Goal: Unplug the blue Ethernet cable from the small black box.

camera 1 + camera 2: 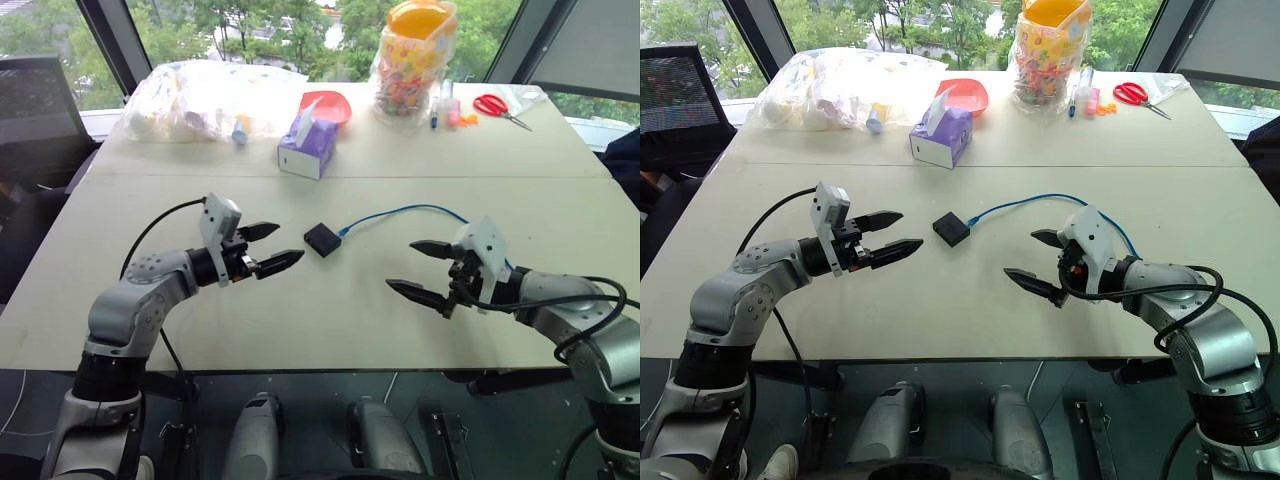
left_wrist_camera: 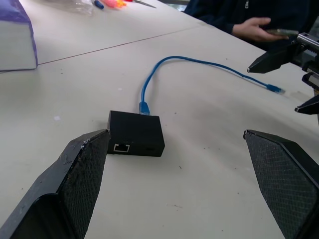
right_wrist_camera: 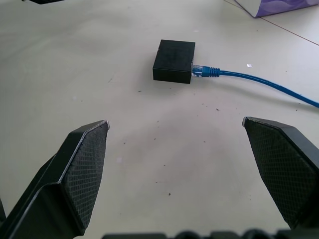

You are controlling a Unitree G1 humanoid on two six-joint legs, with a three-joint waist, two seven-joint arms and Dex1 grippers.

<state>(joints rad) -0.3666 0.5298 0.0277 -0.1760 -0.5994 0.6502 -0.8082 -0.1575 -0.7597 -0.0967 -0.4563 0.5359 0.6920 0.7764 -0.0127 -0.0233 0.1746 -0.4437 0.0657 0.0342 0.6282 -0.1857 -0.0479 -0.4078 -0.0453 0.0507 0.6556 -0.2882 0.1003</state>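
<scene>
Bare table (image 1: 330,300) around small black box (image 1: 322,239) — unobstructed

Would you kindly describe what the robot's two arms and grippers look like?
Both arms have rounded silver-grey shells with black joints and loose black cables. The left gripper and right gripper each have a white wrist housing and two tapered black fingers with cross-hatched inner pads.
</scene>
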